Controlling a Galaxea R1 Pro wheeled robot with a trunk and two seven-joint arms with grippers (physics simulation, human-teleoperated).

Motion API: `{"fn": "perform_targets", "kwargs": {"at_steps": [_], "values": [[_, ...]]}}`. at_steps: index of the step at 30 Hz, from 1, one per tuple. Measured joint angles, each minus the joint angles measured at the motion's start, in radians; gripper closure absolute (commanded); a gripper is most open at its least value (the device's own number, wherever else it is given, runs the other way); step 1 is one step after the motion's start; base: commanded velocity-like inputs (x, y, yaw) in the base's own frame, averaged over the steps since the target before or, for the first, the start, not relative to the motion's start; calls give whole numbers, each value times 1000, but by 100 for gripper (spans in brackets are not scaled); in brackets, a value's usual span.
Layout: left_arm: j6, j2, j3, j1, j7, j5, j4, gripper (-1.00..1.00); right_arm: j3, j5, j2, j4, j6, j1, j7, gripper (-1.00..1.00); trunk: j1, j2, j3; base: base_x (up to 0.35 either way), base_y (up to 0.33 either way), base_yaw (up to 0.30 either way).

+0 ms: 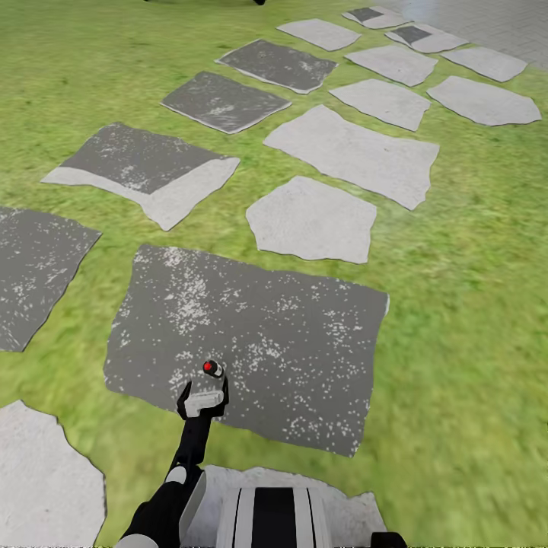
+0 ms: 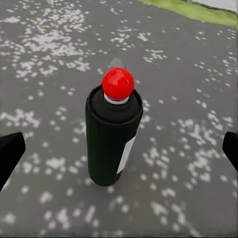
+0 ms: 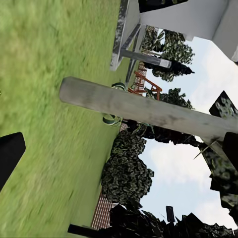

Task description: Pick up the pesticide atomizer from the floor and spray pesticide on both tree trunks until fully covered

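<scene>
Left end effector (image 1: 204,402) poised just short of the upright atomizer (image 1: 213,369) on a dark paving stone (image 1: 289,342); lawn (image 1: 472,304) and pale stones (image 1: 312,221) surround.

Dark bushes (image 3: 126,173) stand by a brick wall (image 3: 103,210), an orange frame (image 3: 144,89) sits far back on the grass, a grey table (image 3: 126,34) stands near it, and cloudy sky (image 3: 173,163) shows behind.
</scene>
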Motion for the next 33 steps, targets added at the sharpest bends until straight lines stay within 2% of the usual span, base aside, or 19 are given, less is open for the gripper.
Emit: {"fn": "perform_targets", "kwargs": {"at_steps": [31, 33], "values": [[1, 0, 1, 0, -1, 0, 1, -100, 0, 0, 0, 0, 0, 0, 0, -100, 0, 0, -4, 62, 3, 0], [1, 0, 1, 0, -1, 0, 2, -100, 0, 0, 0, 0, 0, 0, 0, -100, 1, -1, -12, 6, 0, 0]]}}
